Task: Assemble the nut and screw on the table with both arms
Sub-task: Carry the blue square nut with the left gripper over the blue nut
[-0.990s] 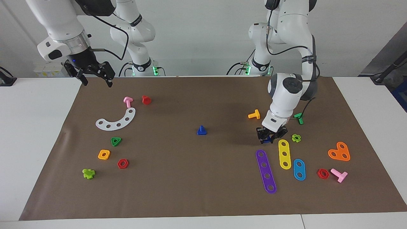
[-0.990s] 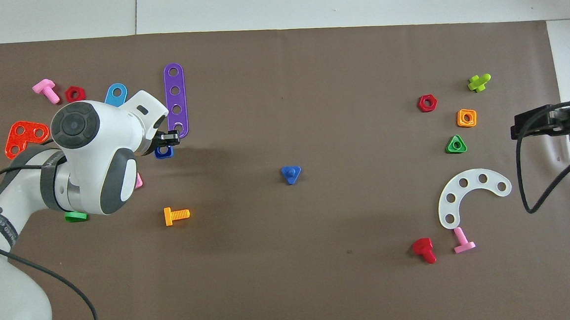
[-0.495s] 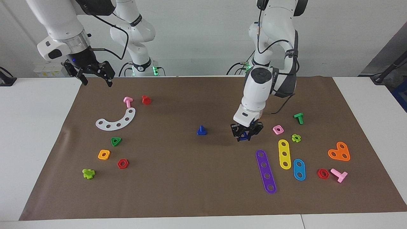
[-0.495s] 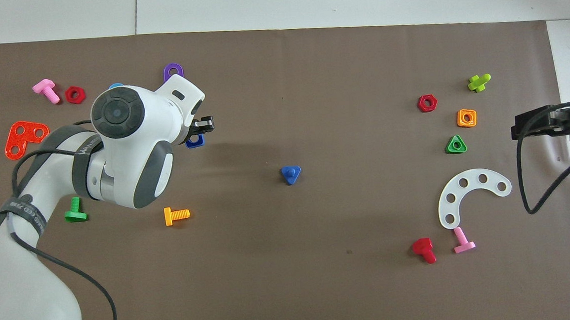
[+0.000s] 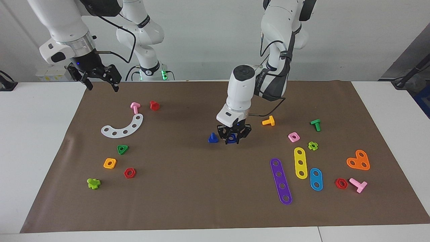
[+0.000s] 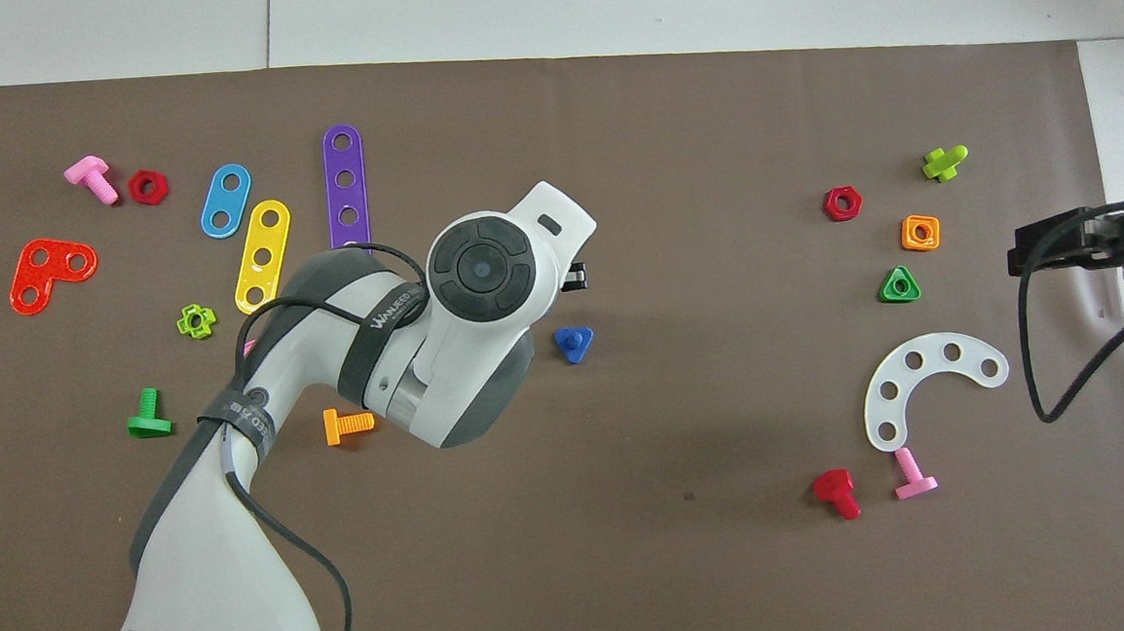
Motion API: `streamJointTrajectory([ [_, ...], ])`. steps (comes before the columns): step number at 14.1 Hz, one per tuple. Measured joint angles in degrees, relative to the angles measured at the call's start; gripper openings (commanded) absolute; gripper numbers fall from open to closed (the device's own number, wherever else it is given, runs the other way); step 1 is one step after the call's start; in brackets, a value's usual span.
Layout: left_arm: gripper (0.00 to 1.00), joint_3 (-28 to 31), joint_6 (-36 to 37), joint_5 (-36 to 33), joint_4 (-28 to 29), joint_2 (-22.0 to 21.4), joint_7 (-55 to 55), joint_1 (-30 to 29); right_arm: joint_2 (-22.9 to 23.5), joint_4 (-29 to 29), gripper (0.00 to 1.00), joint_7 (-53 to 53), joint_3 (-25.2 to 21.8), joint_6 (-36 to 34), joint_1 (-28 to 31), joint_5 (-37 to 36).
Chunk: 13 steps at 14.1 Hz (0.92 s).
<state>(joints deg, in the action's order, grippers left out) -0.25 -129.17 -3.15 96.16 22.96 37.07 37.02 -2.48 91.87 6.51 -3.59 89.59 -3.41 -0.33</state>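
Note:
The dark-blue screw (image 5: 212,138) stands head down, shaft up, at the middle of the brown mat (image 5: 188,195); it also shows in the overhead view (image 6: 574,343). My left gripper (image 5: 234,138) is shut on the dark-blue nut (image 5: 231,138) and holds it low over the mat, close beside the screw and apart from it, toward the left arm's end. In the overhead view the left wrist (image 6: 481,267) hides the nut. My right gripper (image 5: 103,88) is open and empty, raised over the middle of the mat's edge at the right arm's end, and waits.
An orange bolt (image 5: 268,121), a pink square nut (image 5: 293,136) and coloured strips (image 5: 281,180) lie toward the left arm's end. A white curved strip (image 5: 123,126), a red bolt (image 5: 154,105), a pink bolt (image 5: 135,107) and an orange square nut (image 5: 110,163) lie toward the right arm's end.
My left gripper has carried the blue nut from beside the purple and yellow strips across the mat to right beside the screw. The right arm has not moved.

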Motion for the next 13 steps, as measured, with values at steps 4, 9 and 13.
streamJointTrajectory([
  [4, 0.00, -0.1, -1.4, 0.0, 0.3, 0.5, 1.8, 1.7, 0.0, 0.0, 1.00, 0.0, 0.0, 0.0, 0.0, 0.0],
  [9, 0.00, -0.2, -4.3, 0.0, 2.0, 2.0, 2.4, 3.2, 0.0, 0.0, 1.00, 0.0, 0.0, 0.0, 0.0, 0.0],
  [13, 0.00, -0.3, -4.8, 0.0, 2.8, 1.9, 2.7, 3.9, 0.0, 0.0, 1.00, 0.0, 0.0, 0.0, 0.0, 0.0],
])
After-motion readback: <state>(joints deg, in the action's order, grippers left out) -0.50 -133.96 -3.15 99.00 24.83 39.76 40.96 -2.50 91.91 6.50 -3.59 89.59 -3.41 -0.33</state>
